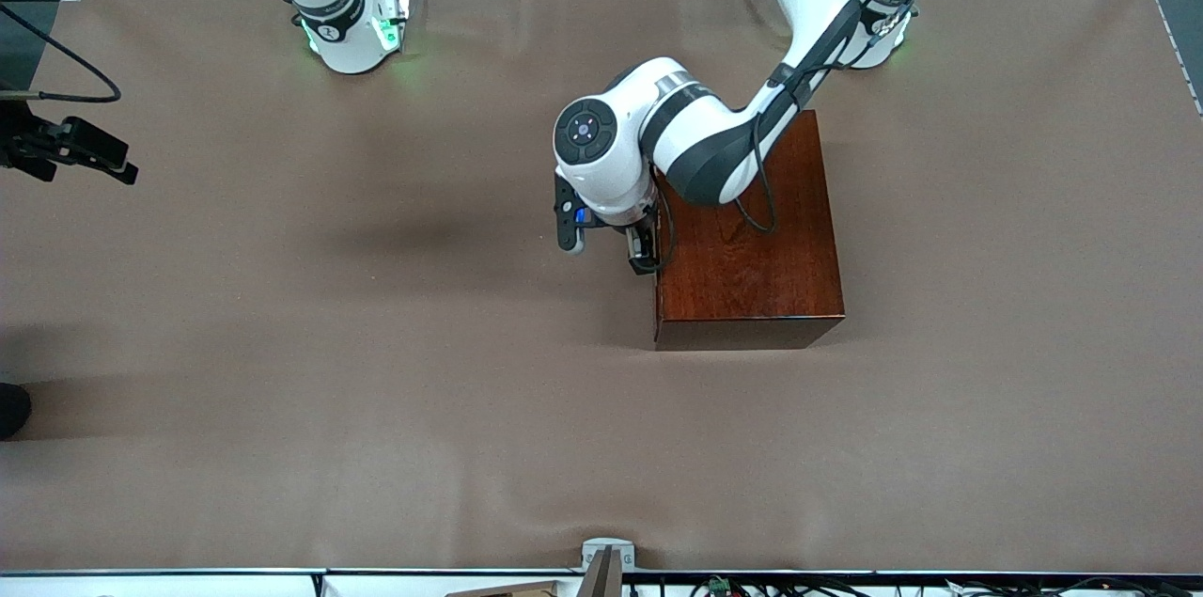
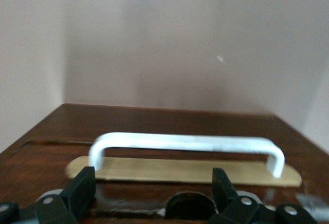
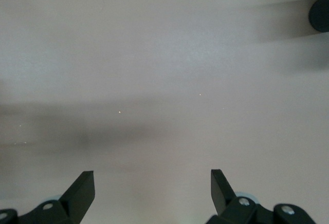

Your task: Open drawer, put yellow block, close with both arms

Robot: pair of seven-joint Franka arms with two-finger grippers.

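The drawer (image 2: pixel 180 170) sits shut in its dark reddish-brown wooden box (image 1: pixel 752 240), which stands on the brown surface (image 1: pixel 376 390) toward the left arm's end. Its front faces the right arm's end of the surface, so the pull has to run that way.

In the left wrist view the two black fingertips (image 2: pixel 85 185) of the left hand (image 1: pixel 632 244) stand apart, released, gripping nothing. Between them, just ahead, lies the white U-shaped bar handle (image 2: pixel 187 144). The bar's long axis runs across the gap between the fingertips rather than along it, and the bar looks wider than the gap. I judge that the fingers are not set to grip the bar, and that the coming move takes the open hand away from the shut drawer, back toward the left arm's end. In the front view this hand hangs right in front of the box, very near it; whether it touches the handle cannot be told.

The left arm is much the nearer to the drawer. The right hand (image 1: pixel 85 150) waits over the surface's edge at the right arm's end, well apart from the box, its black fingers (image 3: pixel 82 188) spread wide and empty over bare surface.

The yellow block shows in none of the views, so where it lies cannot be said.
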